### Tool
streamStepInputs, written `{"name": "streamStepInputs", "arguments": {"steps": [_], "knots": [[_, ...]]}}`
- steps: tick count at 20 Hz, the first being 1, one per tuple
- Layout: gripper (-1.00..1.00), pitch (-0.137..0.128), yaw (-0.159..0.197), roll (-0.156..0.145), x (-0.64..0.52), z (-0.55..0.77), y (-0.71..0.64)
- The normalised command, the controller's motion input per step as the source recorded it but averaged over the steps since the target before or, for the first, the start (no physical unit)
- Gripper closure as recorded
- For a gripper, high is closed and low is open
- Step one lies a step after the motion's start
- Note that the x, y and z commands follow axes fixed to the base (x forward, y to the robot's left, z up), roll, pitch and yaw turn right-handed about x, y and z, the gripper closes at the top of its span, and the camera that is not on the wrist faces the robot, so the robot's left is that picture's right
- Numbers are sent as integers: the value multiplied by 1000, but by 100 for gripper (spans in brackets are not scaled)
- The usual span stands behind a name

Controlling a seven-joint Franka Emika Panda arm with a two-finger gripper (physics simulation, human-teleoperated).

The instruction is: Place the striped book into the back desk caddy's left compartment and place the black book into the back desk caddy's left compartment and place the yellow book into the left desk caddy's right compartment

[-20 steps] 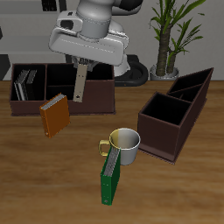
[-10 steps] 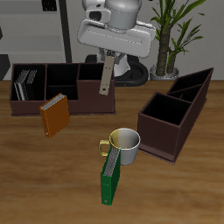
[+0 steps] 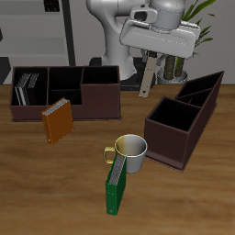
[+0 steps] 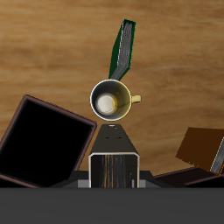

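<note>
My gripper (image 3: 149,61) is shut on the yellow book (image 3: 145,79), which hangs edge-on in the air between the back desk caddy (image 3: 99,103) and the left desk caddy (image 3: 171,143). The wrist view shows the book's end (image 4: 115,163) close up, with the white mug beyond it. Two dark books (image 3: 27,85) stand in the end compartment of the back desk caddy; I cannot tell their covers apart. The left desk caddy's compartments (image 4: 45,142) are open and dark inside.
A white mug (image 3: 130,152) with a yellow handle stands at mid-table, also in the wrist view (image 4: 108,98). A green book (image 3: 115,189) stands in front of it. An orange book (image 3: 57,120) leans in front of the back desk caddy. A plant (image 3: 180,32) stands behind.
My gripper has carried the yellow book sideways from above the back desk caddy toward the left desk caddy. Nothing on the table has moved.
</note>
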Motion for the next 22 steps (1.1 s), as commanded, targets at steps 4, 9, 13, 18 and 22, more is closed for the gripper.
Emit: {"name": "streamStepInputs", "arguments": {"steps": [4,9,13,18,22], "knots": [[100,18,-57,78,31,-4,616],[100,-41,-57,67,182,78,430],[100,11,-59,5,304,-8,208],[100,30,-43,23,128,-161,182],[100,34,-53,40,62,-286,130]]}}
